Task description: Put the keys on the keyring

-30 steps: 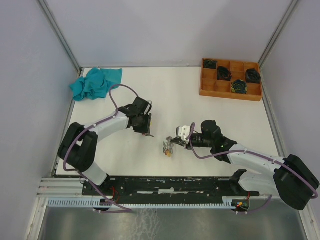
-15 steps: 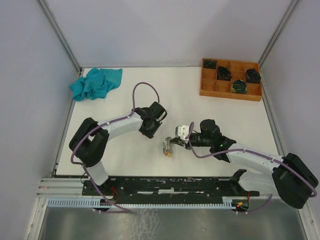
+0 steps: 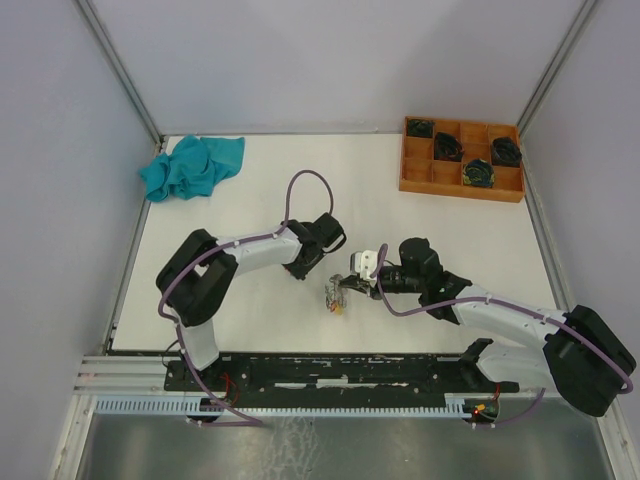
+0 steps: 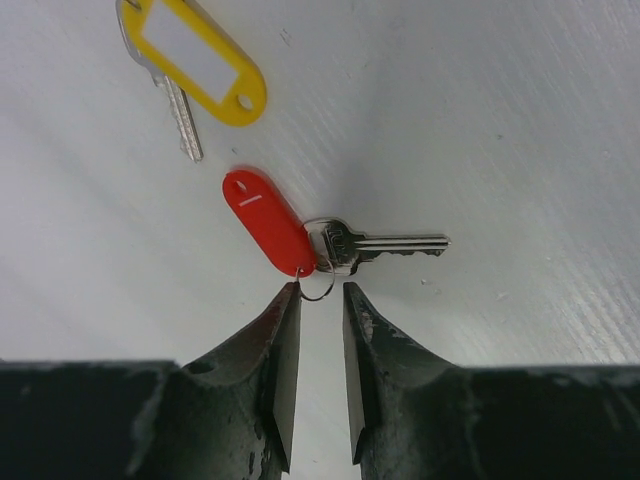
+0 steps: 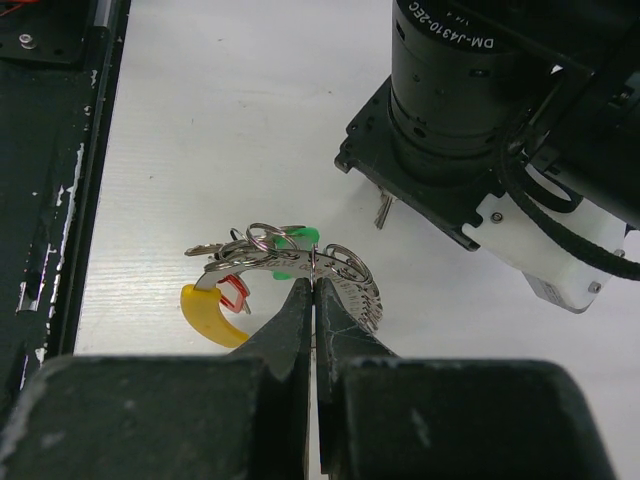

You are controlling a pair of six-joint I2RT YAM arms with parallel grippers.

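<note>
In the left wrist view a key with a red tag [image 4: 268, 220] lies flat on the white table, its small wire loop between my fingertips. A key with a yellow tag [image 4: 195, 58] lies beyond it at the upper left. My left gripper [image 4: 320, 295] is open, jaws a narrow gap apart, holding nothing. My right gripper [image 5: 315, 285] is shut on the silvery ribbed keyring [image 5: 345, 275], which bears a long yellow tag [image 5: 208, 316] and a green-tagged key [image 5: 297, 240]. In the top view the keyring [image 3: 335, 296] sits just right of my left gripper [image 3: 312, 266].
A wooden compartment tray [image 3: 418, 172] with black coils stands at the back right. A teal cloth [image 3: 190, 166] lies at the back left. The left wrist housing [image 5: 480, 100] hangs close above the keyring. The black rail [image 3: 320, 370] runs along the near edge.
My left arm has turned its gripper almost on the spot, just beside the keyring. The right arm and keyring have stayed still.
</note>
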